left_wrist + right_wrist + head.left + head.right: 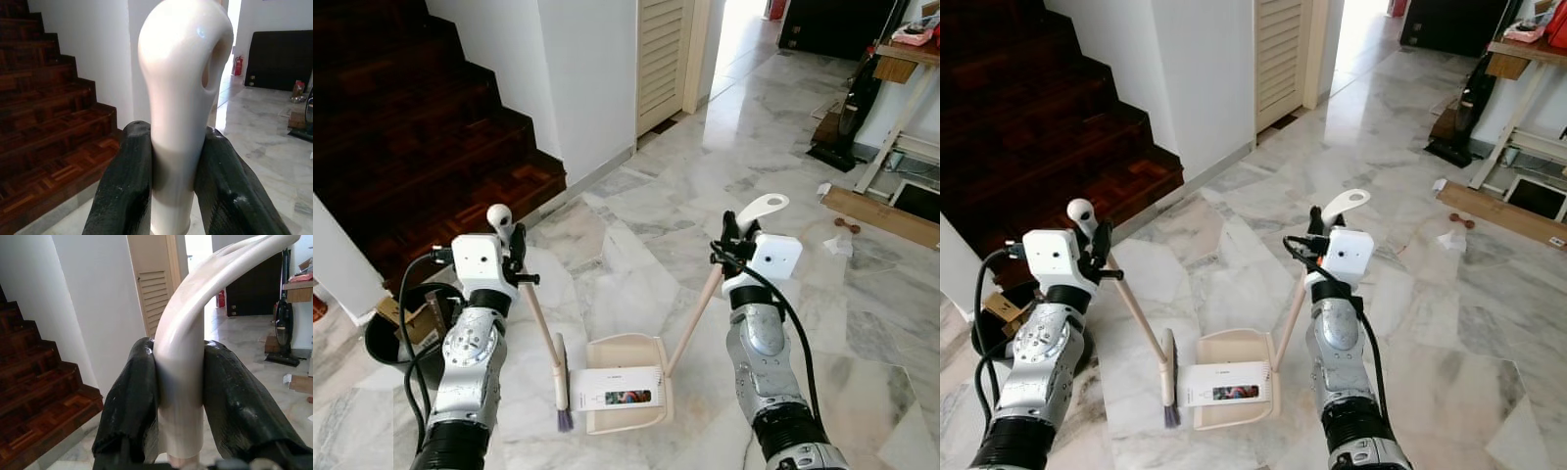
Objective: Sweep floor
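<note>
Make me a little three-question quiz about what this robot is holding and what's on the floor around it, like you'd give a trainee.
1. True or false: the left end effector is shut on the broom handle.
2. What does the right end effector hold?
A. a mop
B. the dustpan handle
C. a vacuum
3. Fill in: the broom head rests on the floor just to the robot's ____ of the dustpan.

Key:
1. True; the left wrist view shows both fingers clamped on the white grip.
2. B.
3. Left.
</note>
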